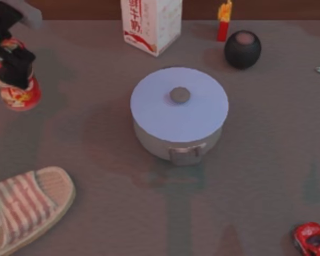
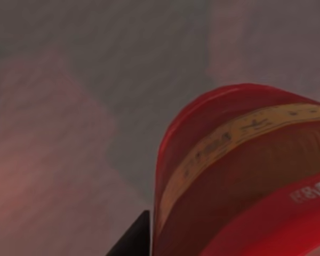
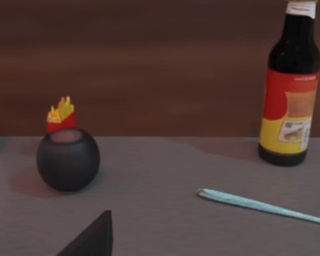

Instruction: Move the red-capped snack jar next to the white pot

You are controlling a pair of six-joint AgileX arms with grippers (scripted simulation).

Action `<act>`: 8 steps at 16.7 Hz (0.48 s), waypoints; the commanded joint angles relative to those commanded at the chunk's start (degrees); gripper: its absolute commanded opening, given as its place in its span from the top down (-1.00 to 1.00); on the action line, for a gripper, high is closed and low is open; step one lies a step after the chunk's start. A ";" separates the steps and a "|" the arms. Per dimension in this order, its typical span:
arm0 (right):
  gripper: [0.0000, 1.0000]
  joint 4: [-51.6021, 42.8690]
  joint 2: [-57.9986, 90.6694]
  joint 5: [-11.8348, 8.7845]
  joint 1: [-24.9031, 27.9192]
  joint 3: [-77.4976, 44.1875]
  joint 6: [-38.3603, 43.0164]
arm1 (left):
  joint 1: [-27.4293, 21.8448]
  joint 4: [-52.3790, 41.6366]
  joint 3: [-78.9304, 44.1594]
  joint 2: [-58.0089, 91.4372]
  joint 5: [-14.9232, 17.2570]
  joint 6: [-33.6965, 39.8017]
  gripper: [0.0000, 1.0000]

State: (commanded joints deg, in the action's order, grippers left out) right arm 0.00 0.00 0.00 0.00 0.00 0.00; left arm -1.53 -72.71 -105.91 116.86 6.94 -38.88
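The red-capped snack jar is at the table's far left, its red-and-cream label showing below the black fingers. My left gripper comes down on the jar from above and is shut on it. In the left wrist view the jar fills the near side, with one dark fingertip against its wall. The white pot stands mid-table with its flat pale lid, dark knob and front handle, well to the right of the jar. My right gripper is outside the top view; one of its fingertips shows, open and holding nothing.
A milk carton, a small red box of yellow fries and a black round speaker line the back. A striped slipper lies front left and a red toy car front right. A teal pen and a sauce bottle are at the right.
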 joint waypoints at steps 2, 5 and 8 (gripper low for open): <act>-1.00 0.00 0.00 0.00 0.00 0.00 0.00 | -2.58 2.13 1.90 -0.47 -1.56 8.80 1.00; -1.00 0.00 0.00 0.00 0.00 0.00 0.00 | -6.86 5.91 5.14 -1.52 -4.23 24.35 1.00; -1.00 0.00 0.00 0.00 0.00 0.00 0.00 | -11.06 9.63 8.69 -2.60 -6.90 39.37 1.00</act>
State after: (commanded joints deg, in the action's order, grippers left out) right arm 0.00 0.00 0.00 0.00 0.00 0.00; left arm -12.59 -63.08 -97.21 114.26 0.04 0.49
